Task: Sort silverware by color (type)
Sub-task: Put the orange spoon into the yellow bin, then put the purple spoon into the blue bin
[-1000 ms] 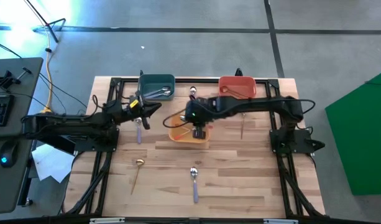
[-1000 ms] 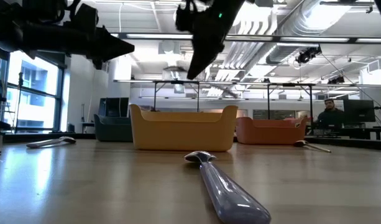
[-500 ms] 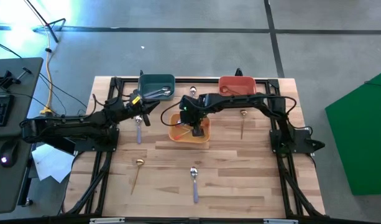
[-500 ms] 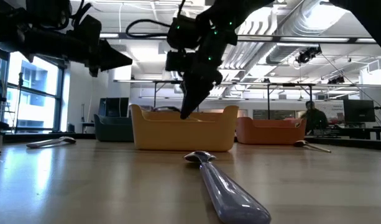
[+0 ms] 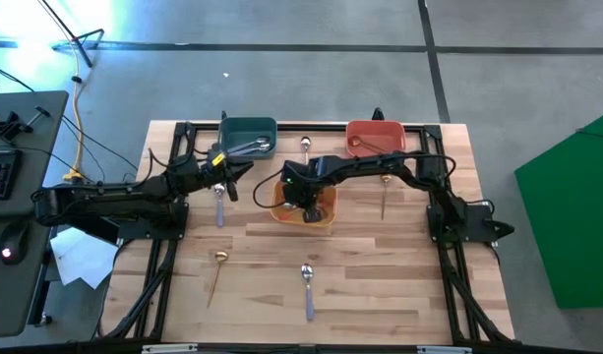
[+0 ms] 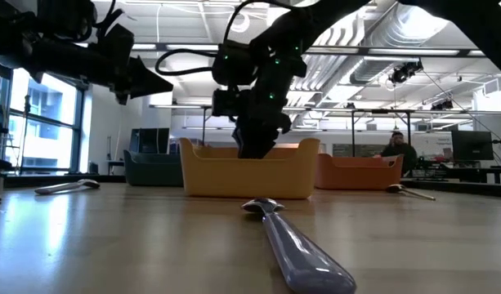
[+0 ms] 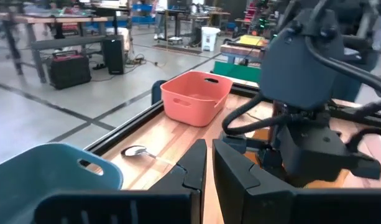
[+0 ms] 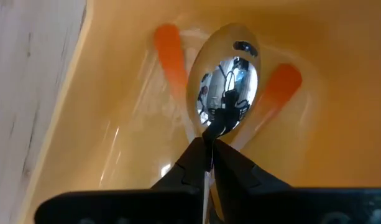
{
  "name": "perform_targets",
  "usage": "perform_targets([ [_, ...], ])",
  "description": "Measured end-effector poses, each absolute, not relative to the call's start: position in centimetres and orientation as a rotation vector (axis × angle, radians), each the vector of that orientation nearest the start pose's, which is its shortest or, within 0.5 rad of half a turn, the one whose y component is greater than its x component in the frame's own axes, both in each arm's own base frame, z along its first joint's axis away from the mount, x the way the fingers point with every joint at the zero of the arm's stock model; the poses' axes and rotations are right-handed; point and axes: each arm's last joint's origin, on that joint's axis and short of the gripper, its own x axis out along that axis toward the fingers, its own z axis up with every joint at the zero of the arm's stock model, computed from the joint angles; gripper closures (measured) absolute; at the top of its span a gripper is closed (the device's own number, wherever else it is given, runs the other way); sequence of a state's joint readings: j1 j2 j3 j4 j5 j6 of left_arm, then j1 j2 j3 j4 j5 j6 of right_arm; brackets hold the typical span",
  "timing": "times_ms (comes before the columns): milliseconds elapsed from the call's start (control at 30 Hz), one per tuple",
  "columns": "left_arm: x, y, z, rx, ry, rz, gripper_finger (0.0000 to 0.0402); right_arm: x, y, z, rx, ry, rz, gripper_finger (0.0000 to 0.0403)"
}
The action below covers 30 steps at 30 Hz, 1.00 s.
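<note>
My right gripper (image 5: 303, 200) reaches down into the orange bin (image 5: 326, 218), nearly shut over a spoon with a shiny silver head (image 8: 224, 71). Two orange-red handles (image 8: 168, 53) of other spoons lie on the bin floor under it. My left gripper (image 5: 232, 177) hovers shut above the table between the teal bin (image 5: 244, 131) and a lavender-handled spoon (image 5: 219, 205). Flat on the table lie another lavender spoon (image 5: 307, 285), two thin gold spoons (image 5: 218, 265) (image 5: 385, 192) and a spoon (image 5: 305, 146) at the far edge. My right gripper is starting to open at the spoon's thin neck (image 8: 210, 129) just below the head, not holding it. The fingers point down into the bin and lie along the spoon. Its head sticks out past the fingertips, over the bin floor; the fingers hide the handle.
The teal bin holds silver spoons. The red bin (image 5: 375, 128) stands at the far right. The orange bin (image 6: 242, 175) sits mid-table, the near lavender spoon (image 6: 299, 253) in front of it. A person (image 6: 395, 147) sits in the room behind. Bare wood lies along the near edge.
My right gripper has come down into the orange bin and a little toward the table's left, carrying nothing. The orange bin has shifted slightly.
</note>
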State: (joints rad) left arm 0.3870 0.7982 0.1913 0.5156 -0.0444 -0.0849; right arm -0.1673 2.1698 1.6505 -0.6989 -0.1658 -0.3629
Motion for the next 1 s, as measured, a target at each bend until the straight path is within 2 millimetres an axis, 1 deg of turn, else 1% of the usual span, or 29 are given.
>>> perform_targets([
  [100, 15.4, 6.5, 19.3, -0.105, 0.070, 0.474, 0.0385, 44.0, -7.0, 16.1, -0.115, 1.175, 0.211, 0.0369],
  [233, 15.4, 6.6, 19.3, -0.090, 0.077, 0.478, 0.0385, 44.1, -7.0, 16.2, -0.116, 1.163, 0.208, 0.0330],
  [333, 15.4, 6.6, 19.2, -0.084, 0.091, 0.479, 0.0385, 44.4, -7.0, 17.1, -0.091, 1.168, 0.185, 0.0310],
  [400, 15.4, 6.6, 19.1, -0.084, 0.097, 0.489, 0.0387, 44.7, -6.8, 18.0, -0.111, 1.159, 0.161, 0.0308],
  [500, 15.3, 6.6, 18.9, -0.092, 0.116, 0.491, 0.0393, 45.1, -6.0, 19.0, -0.210, 1.155, 0.134, 0.0328],
  [600, 15.3, 6.6, 18.7, -0.095, 0.138, 0.492, 0.0399, 45.6, -5.4, 20.3, -0.283, 1.091, 0.127, 0.0371],
  [667, 15.3, 6.6, 18.7, -0.095, 0.144, 0.493, 0.0401, 45.9, -5.4, 20.6, -0.291, 1.029, 0.115, 0.0394],
  [800, 15.3, 6.5, 18.5, -0.097, 0.155, 0.493, 0.0401, 45.7, -5.8, 19.6, -0.276, 0.921, 0.062, 0.0395],
  [900, 15.3, 6.5, 18.4, -0.103, 0.173, 0.494, 0.0401, 45.0, -5.5, 19.4, -0.289, 0.811, 0.026, 0.0401],
  [1000, 15.2, 6.5, 18.1, -0.132, 0.198, 0.508, 0.0401, 43.4, -5.0, 19.7, -0.289, 0.682, 0.000, 0.0401],
])
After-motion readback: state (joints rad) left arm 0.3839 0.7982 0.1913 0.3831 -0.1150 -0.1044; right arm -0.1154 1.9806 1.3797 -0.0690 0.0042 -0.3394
